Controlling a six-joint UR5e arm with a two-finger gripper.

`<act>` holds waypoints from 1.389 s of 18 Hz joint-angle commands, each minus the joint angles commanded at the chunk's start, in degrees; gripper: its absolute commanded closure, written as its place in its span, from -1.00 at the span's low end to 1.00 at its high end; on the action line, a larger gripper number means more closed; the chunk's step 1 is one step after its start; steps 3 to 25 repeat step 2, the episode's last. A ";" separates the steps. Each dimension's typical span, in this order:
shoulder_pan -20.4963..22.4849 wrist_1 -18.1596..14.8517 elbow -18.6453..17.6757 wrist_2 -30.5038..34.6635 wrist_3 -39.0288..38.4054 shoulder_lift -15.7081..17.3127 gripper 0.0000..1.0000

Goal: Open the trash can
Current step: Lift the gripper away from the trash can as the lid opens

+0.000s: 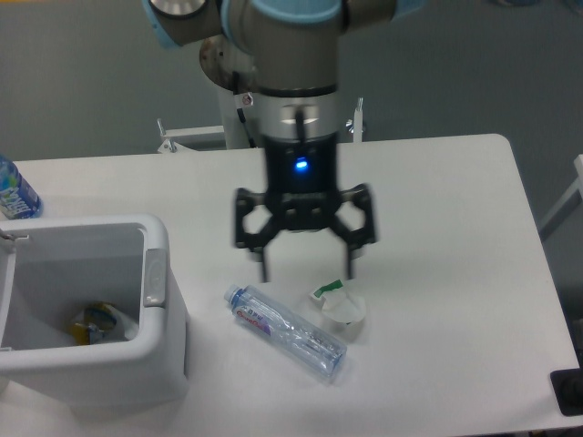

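The trash can [164,350] is a large white boxy bin at the lower left of the table. Its top stands open and I see yellow rubbish inside [96,320]. A grey push-button strip [155,277] runs along its right rim. My gripper [307,271] hangs open over the table to the right of the bin, well apart from it. Its fingers point down with nothing between them, high above a plastic bottle [288,332] and a crumpled white wrapper [339,308].
A clear plastic bottle with a blue cap lies on the table near the front. A white crumpled wrapper with a green mark sits beside it. Another bottle [15,193] stands at the far left edge. A dark object [567,391] sits at the lower right corner.
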 joint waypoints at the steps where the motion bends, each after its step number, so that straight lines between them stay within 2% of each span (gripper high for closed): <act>1: 0.62 0.09 -0.61 1.23 1.23 0.00 -1.00; 25: 1.40 0.09 -1.05 1.68 2.47 0.00 -1.00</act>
